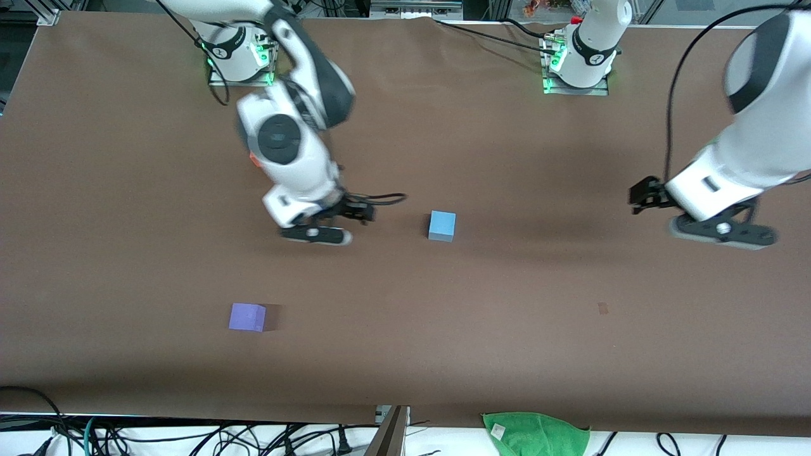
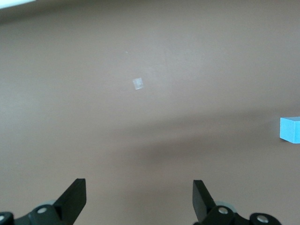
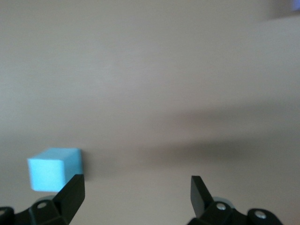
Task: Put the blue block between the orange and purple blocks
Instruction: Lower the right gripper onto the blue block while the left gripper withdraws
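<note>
The blue block point(image 1: 441, 226) sits near the middle of the brown table, and it also shows in the right wrist view point(image 3: 54, 168) and at the edge of the left wrist view point(image 2: 290, 130). The purple block point(image 1: 247, 316) lies nearer to the front camera, toward the right arm's end. Only a sliver of the orange block point(image 1: 255, 159) peeks out from under the right arm. My right gripper point(image 1: 315, 234) point(image 3: 136, 192) hovers open and empty over bare table beside the blue block. Over the table's left-arm end, my left gripper point(image 1: 722, 231) point(image 2: 139, 197) is open and empty.
A green cloth point(image 1: 535, 430) hangs at the table edge nearest the front camera, among cables. A small dark mark point(image 1: 602, 308) is on the table toward the left arm's end. A pale speck point(image 2: 138, 83) shows on the surface in the left wrist view.
</note>
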Controlling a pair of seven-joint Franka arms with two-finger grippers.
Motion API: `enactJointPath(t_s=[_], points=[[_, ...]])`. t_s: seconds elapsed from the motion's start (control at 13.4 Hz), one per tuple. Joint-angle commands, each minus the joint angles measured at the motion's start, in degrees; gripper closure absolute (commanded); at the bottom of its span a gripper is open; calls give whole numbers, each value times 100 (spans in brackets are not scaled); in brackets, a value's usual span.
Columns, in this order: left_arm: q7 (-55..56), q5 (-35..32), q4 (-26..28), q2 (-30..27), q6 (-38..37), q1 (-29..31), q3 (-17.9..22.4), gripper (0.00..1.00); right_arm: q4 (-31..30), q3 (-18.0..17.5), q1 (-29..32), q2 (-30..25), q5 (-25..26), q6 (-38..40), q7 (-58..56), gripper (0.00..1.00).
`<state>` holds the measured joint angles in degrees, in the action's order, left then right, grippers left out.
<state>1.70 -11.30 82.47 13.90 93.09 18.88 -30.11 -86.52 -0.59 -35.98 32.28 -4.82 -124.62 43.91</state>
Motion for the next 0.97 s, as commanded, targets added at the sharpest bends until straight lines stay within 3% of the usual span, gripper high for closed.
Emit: enactJointPath(t_s=[0.0,0.22,0.37,0.52,0.6,0.75,0.82,0.89], points=[[-170,67,-71,-213,-89,80,-22,0,371,94,-574,628,68,-684,888,0],[-468,111,-73,-247,-98,116,-4,0,1205,103,-1050,1428,489,-739,1785,0],[-696,155,-55,-274,-98,81,92,0,1365,111,-1252,1675,604,-844,2007,0],[-1537,277,390,-649,-29,-600,1141,0,1366,137,-1402,1843,657,-985,2034,0],[-1681,678,732,-870,111,-962,1722,0,1366,199,-1490,1922,753,-994,2077,1],[-1770,1199,1697,-1492,707,-1717,2733,0,1427,234,-1569,2027,772,-1072,2139,1],[-1770,1227,2164,-1800,1102,-2052,3078,0,1462,234,-1579,2063,772,-1108,2148,1],[-1726,1236,2334,-2038,1254,-2160,3090,0,1558,234,-1579,2098,772,-1108,2148,1]])
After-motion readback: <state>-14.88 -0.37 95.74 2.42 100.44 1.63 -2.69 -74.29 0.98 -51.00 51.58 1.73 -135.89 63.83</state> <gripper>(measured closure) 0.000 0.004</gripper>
